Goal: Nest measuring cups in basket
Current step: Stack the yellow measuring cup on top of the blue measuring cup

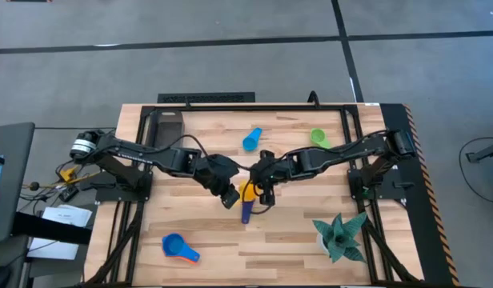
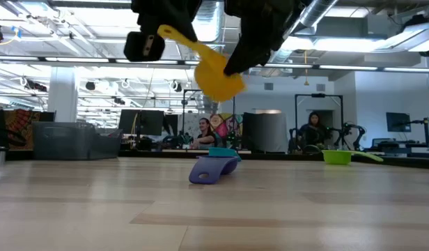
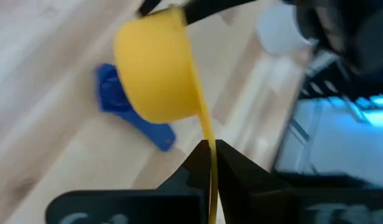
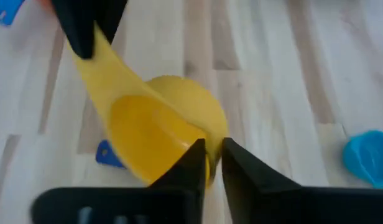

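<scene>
Both arms reach in from the 2 side edges of the counter (image 1: 198,240) and meet over its middle, elbows bent, wrists angled toward each other. Around that meeting point the wood is mostly bare; the near strip and the far strip of the counter both leave room to move.

The left gripper (image 3: 211,163) has its fingers pressed together on the thin handle of the yellow measuring cup (image 2: 218,75), which hangs well above the counter, bowl tilted down and away from that gripper. The right gripper (image 4: 213,163) comes at the same cup from the opposite side, its 2 fingers straddling the bowl's rim with only a narrow gap between them; I cannot tell whether they are actually pinching the rim or just sitting around it.

Directly below the 2 grippers, a dark blue measuring cup (image 2: 213,169) lies on the wood. Beyond the grippers, toward the far edge, a light blue measuring cup (image 1: 252,140) sits upright, and past the right gripper along its own arm a green measuring cup (image 1: 319,138) sits near the black frame (image 1: 254,106). On the near side of the left gripper, well apart, a blue measuring cup (image 1: 174,245) rests against an orange one (image 1: 188,256). The teal spiky plant (image 1: 340,236) stands near the front right corner. In the room behind, 2 people sit at desks.
</scene>
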